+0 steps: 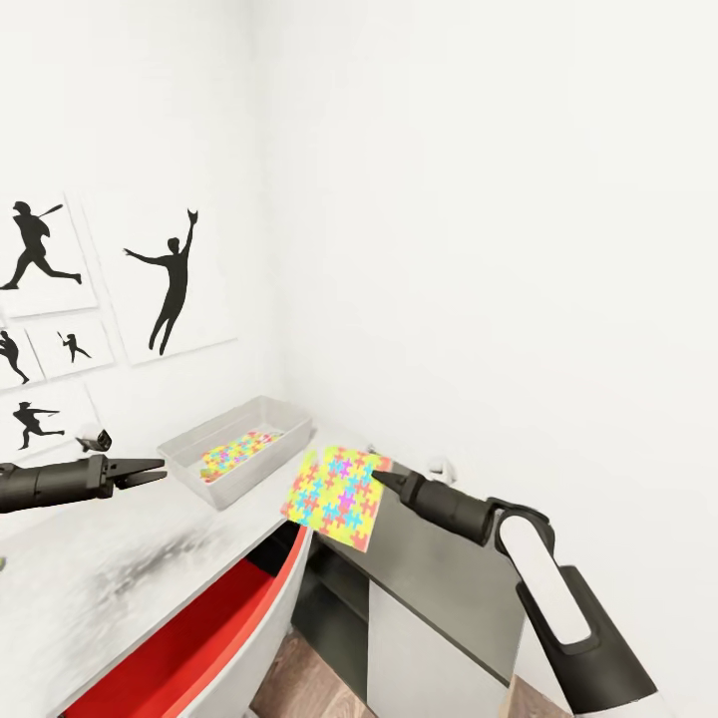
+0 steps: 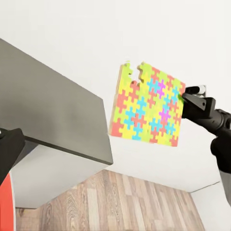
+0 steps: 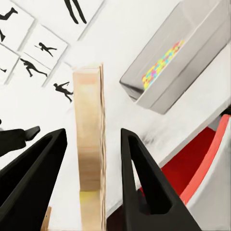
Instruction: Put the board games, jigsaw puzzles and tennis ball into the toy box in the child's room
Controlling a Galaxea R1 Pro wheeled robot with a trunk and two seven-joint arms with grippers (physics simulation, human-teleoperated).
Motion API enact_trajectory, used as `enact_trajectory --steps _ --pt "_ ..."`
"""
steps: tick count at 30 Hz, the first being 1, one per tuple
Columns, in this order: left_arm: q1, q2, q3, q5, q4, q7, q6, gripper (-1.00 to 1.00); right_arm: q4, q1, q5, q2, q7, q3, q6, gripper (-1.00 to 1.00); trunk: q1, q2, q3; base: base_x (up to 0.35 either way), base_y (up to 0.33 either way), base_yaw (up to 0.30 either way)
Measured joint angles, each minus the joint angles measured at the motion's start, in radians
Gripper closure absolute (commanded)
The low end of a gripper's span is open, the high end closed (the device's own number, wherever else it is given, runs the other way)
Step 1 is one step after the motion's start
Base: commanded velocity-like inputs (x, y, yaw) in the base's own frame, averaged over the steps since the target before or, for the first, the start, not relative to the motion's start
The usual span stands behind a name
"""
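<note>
Head view: the right gripper pinches one edge of a jigsaw puzzle and holds it tilted in the air, just beyond the near end of the white table and above the dark grey unit. On the table by the wall sits the toy box, and a second puzzle lies flat inside it. The left gripper hovers over the table beside the box, fingers open on nothing.

Left wrist view: the puzzle hangs against the white wall, the right gripper clamped on its edge, wood floor below.

Right wrist view: the puzzle shows edge-on between two black fingers, though contact is hard to tell here; the toy box stands beyond.
</note>
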Motion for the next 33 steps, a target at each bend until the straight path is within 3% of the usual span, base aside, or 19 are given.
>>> enact_trajectory --steps 5,8,18,33 --pt "0.001 0.000 0.002 0.000 0.000 0.000 0.000 -1.00 -0.030 0.008 0.011 -0.006 -0.018 -0.088 0.053 1.00 0.000 0.000 0.000 0.001 0.000 0.000" --pt "0.001 0.000 0.002 0.000 0.000 0.000 0.000 -1.00 -0.035 0.021 0.009 -0.004 -0.013 -0.116 0.056 1.00 0.000 0.000 0.000 0.060 0.000 0.069" --pt "0.000 0.000 0.001 0.000 0.000 0.000 0.000 -1.00 -0.039 0.028 0.010 0.009 -0.009 -0.119 0.049 1.00 0.000 0.000 -0.004 0.182 0.000 0.252" --pt "0.001 -0.001 0.001 0.000 0.000 0.000 0.000 -1.00 -0.038 0.028 0.011 0.003 -0.009 -0.121 0.049 1.00 0.000 0.000 -0.011 0.223 0.084 0.272"
